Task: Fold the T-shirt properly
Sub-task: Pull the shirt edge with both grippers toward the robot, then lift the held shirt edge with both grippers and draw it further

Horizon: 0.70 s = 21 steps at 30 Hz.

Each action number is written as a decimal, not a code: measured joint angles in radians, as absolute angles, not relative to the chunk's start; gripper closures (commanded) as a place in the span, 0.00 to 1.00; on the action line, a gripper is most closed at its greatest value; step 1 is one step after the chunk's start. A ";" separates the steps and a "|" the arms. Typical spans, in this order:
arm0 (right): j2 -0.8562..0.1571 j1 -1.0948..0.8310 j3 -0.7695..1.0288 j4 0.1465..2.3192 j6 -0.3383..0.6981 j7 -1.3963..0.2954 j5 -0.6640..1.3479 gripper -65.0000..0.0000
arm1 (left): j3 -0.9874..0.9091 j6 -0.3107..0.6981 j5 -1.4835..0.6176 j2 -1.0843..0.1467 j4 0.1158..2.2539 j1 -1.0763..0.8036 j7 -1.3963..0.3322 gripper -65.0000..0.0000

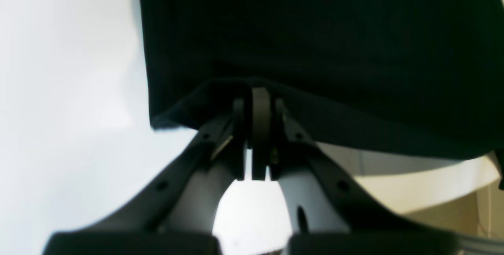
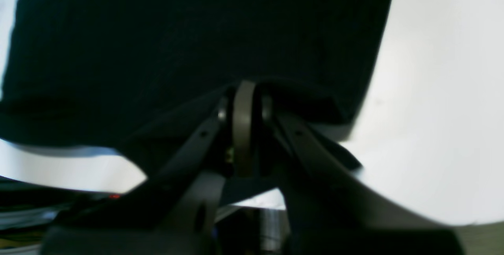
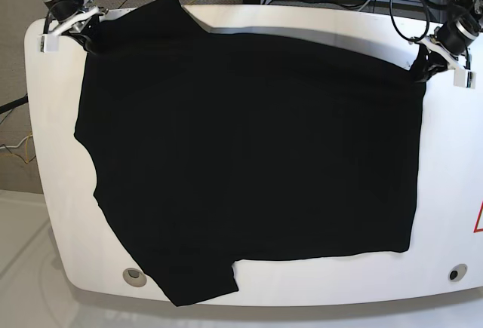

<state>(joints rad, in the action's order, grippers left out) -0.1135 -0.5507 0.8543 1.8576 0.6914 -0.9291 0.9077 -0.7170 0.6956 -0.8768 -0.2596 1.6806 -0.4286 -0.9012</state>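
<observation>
Across the white table (image 3: 445, 192) lies the T-shirt (image 3: 249, 154), its far side lifted and the rest spread flat, black all over, one sleeve hanging past the near edge and the other up by the far corner. It looks soft and limp — light cloth that will sag and drag wherever it is not supported, so I would judge it needs lifting by two points at once and keeping taut between them. Corners and hems are the sensible places to take hold, and that is where both arms are. At the far edge, the right gripper (image 2: 244, 89) sits at the shoulder corner, its jaws pinched together on a raised ridge of the black fabric; the left gripper (image 1: 260, 95) does the same at the hem corner on the other side, fingers closed tight with the cloth puckered up between them. Both arms reach in high from the far side of the table, wrists angled down toward the surface — the shirt's far edge stretches straight between the two pinches, which suggests a fold toward the near side could follow.
</observation>
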 measured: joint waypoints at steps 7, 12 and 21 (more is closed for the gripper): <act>-0.108 -0.469 0.855 1.858 0.690 -0.925 0.867 1.00 | -0.727 0.693 -0.898 -0.256 1.678 -0.335 -0.909 1.00; -0.109 -0.394 0.846 1.858 0.687 -0.921 0.824 1.00 | -0.733 0.695 -0.875 -0.256 1.661 -0.280 -0.927 1.00; -0.113 -0.298 0.796 1.858 0.689 -0.909 0.788 1.00 | -0.733 0.696 -0.864 -0.260 1.596 -0.212 -0.927 1.00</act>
<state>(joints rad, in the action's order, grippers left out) -0.1131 -0.2981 0.7959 1.8576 0.6891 -0.9092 0.7883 -0.7326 0.6960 -0.8642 -0.2600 1.5959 -0.2115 -0.9268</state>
